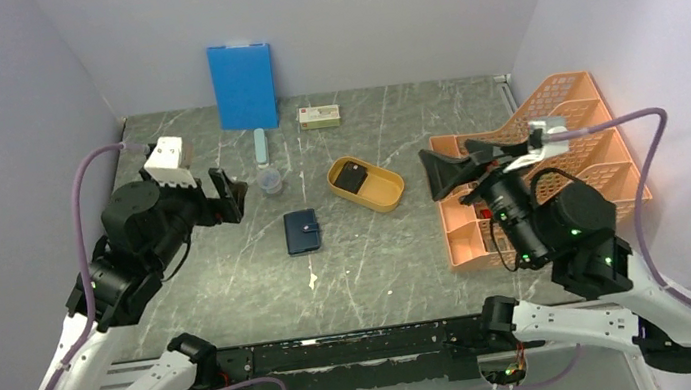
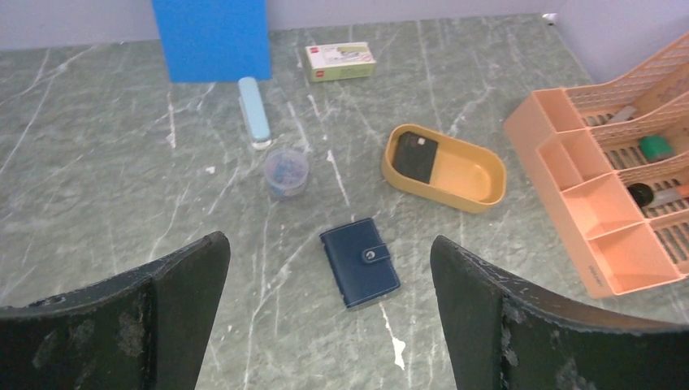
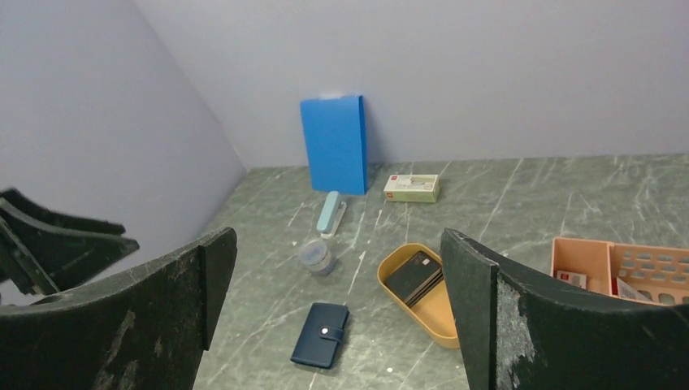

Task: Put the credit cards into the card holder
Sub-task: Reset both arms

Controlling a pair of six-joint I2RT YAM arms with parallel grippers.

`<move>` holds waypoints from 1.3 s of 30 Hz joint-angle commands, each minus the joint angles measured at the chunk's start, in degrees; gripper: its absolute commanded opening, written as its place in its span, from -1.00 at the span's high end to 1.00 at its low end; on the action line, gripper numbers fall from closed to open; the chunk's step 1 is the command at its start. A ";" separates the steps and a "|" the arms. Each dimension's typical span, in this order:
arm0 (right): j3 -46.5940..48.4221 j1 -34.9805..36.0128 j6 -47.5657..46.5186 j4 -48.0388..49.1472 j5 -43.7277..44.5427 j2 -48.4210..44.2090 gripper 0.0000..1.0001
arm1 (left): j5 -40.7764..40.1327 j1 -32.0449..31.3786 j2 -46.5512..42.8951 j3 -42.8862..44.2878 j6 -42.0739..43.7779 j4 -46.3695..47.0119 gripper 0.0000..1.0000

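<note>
Two claws, left claw (image 1: 233,195) and right claw (image 1: 450,163), both released, empty, raised over the worktop (image 1: 233,290). Between them, mid-worktop: one card holder (image 1: 303,231), flat, snapped shut. Right and farther: one yellow tray (image 1: 388,194) holding one dark stack of cards (image 1: 351,176), count unclear. Farther left: one cup (image 1: 269,181), one stapler (image 1: 260,147), one board (image 1: 242,85), one box (image 1: 320,116). Right edge: one organizer (image 1: 573,115).
</note>
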 commanded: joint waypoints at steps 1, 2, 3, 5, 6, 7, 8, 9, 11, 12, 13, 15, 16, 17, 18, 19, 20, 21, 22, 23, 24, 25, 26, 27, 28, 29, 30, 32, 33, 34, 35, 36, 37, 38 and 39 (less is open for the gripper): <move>0.88 -0.01 -3.28 5.87 -1.71 2.52 -1.00 | 6.62 -0.55 2.24 4.86 1.40 2.07 -0.94; 0.78 -0.04 -4.02 7.17 -1.57 2.86 -1.00 | 7.45 -0.62 2.74 5.27 1.48 2.20 -0.94; 0.70 -0.06 -4.76 8.37 -1.28 3.20 -1.00 | 8.05 -0.63 3.11 5.62 1.56 2.29 -0.94; 0.51 -0.07 -6.09 10.41 -0.18 3.94 -1.00 | 8.53 -0.85 3.61 6.21 1.75 2.32 -0.94; 0.33 -0.06 -6.54 11.17 0.39 4.21 -1.00 | 8.54 -0.87 3.69 6.37 1.88 2.36 -0.94; 0.07 0.00 -6.80 11.94 1.03 4.48 -1.00 | 8.55 -0.96 3.73 6.49 2.05 2.40 -0.94; -0.25 -0.08 -6.79 12.62 1.62 4.66 -1.00 | 8.40 -0.98 3.71 6.54 2.06 2.52 -0.94; -0.60 -0.06 -6.82 13.29 1.85 4.78 -1.00 | 8.33 -1.02 3.65 6.48 1.97 2.60 -0.94; -1.03 0.00 -6.20 13.78 1.74 5.06 -1.00 | 8.62 -1.12 3.73 6.31 1.50 2.82 -0.94; -1.15 -0.07 -5.90 14.02 1.63 5.28 -1.00 | 9.00 -1.15 3.74 6.18 1.24 3.03 -0.94; -1.20 -0.01 -5.59 14.17 1.58 5.53 -1.00 | 9.44 -1.16 3.80 6.12 1.05 3.27 -0.94; -1.05 -0.01 -4.46 14.05 1.30 5.96 -1.00 | 10.18 -1.16 3.77 6.02 0.67 3.79 -0.94; -0.94 -0.06 -3.84 13.81 0.88 6.11 -1.00 | 10.21 -1.16 3.88 6.01 0.51 4.02 -0.94; -0.79 -0.01 -3.67 13.35 0.24 6.26 -1.00 | 10.21 -1.10 3.90 6.01 0.34 4.13 -0.94; -0.46 -0.05 -3.60 12.90 0.09 6.69 -1.00 | 10.22 -1.22 3.91 5.95 0.24 4.14 -0.94; 0.62 -0.06 -2.26 11.04 1.31 7.57 -1.00 | 10.22 -1.25 3.91 5.93 0.07 4.01 -0.94; 1.88 -0.03 -1.03 9.05 3.06 8.66 -1.00 | 10.22 -1.32 3.84 5.93 -0.06 3.89 -0.94; 2.78 -0.01 -0.34 7.90 4.28 9.38 -1.00 | 10.22 -1.38 3.70 5.83 -0.13 3.82 -0.94; 3.26 -0.02 0.75 6.69 4.46 9.89 -1.00 | 10.22 -1.42 3.54 5.73 -0.19 3.81 -0.94; 2.90 -0.01 1.11 7.08 4.59 9.95 -1.00 | 10.22 -1.55 3.36 5.64 -0.23 3.81 -0.94; 2.27 -0.08 0.64 7.70 4.61 9.86 -1.00 | 10.22 -1.59 3.18 5.49 -0.20 3.75 -0.94; 1.96 -0.01 0.23 7.69 4.27 9.90 -1.00 | 10.22 -1.64 3.06 5.37 -0.25 3.73 -0.94; 2.02 -0.01 0.32 7.04 4.28 10.10 -1.00 | 10.09 -1.68 2.91 5.16 -0.26 3.66 -0.94; 2.40 0.00 0.74 5.81 4.16 10.31 -1.00 | 10.00 -1.75 2.77 4.97 -0.30 3.68 -0.94; 2.60 -0.07 1.20 4.99 3.72 10.24 -1.00 | 9.96 -1.77 2.70 4.76 -0.53 3.82 -0.94; 2.45 -0.05 1.41 4.81 3.20 9.89 -1.00 | 9.88 -1.82 2.60 4.49 -0.74 4.10 -0.94; 1.99 -0.05 1.33 5.19 2.20 9.13 -1.00 | 9.74 -1.86 2.57 4.44 -0.99 4.19 -0.94; 0.25 -0.02 0.22 7.26 -0.13 6.88 -1.00 | 9.61 -1.82 2.59 4.44 -1.54 4.32 -0.94; -0.96 -0.02 -0.30 8.37 -1.42 5.69 -1.00 | 9.56 -1.94 2.57 4.52 -1.59 4.42 -0.94; -1.74 -0.02 -0.75 9.43 -2.30 4.59 -1.00 | 9.50 -1.93 2.59 4.66 -1.62 4.50 -0.94; -2.30 -0.03 -1.02 10.51 -2.71 3.62 -1.00 | 9.49 -2.03 2.65 4.65 -1.67 4.55 -0.94; -2.54 0.00 -1.07 10.61 -2.96 2.96 -1.00 | 9.58 -2.11 2.67 4.67 -1.69 4.65 -0.94; -2.47 -0.01 -1.16 10.39 -2.95 2.59 -1.00 | 9.78 -2.13 2.68 4.66 -1.68 4.86 -0.94; -2.28 0.00 -1.10 9.82 -2.81 2.30 -1.00 | 10.04 -2.21 2.67 4.54 -1.74 5.05 -0.94; -2.04 -0.04 -0.84 9.09 -2.43 2.27 -1.00 | 10.19 -2.22 2.68 4.41 -1.90 5.19 -0.94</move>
